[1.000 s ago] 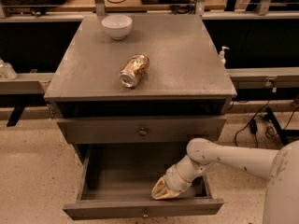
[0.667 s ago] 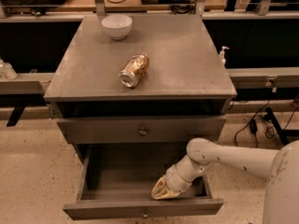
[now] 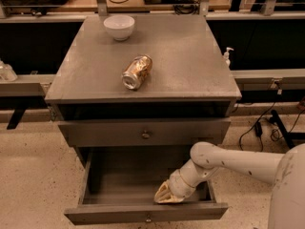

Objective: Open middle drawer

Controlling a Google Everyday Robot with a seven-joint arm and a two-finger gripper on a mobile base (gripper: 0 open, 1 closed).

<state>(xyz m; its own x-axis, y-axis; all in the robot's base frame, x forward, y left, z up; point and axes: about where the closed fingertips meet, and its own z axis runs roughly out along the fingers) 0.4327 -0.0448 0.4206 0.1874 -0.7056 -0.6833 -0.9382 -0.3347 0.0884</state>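
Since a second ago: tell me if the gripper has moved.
No. The gripper lies at the same spot inside the open drawer, just behind the right half of its front.

A white bowl (image 3: 119, 26) stands upright at the upper left of the grey cabinet top (image 3: 190, 66). A gold can (image 3: 137, 72) lies on its side near the top's centre, well apart from the bowl. A pump bottle (image 3: 228, 56) stands beyond the right edge. Black cables (image 3: 259, 123) lie at right. The middle drawer (image 3: 143, 213) is pulled out at lower centre, with the gripper (image 3: 167, 194) inside its right half.
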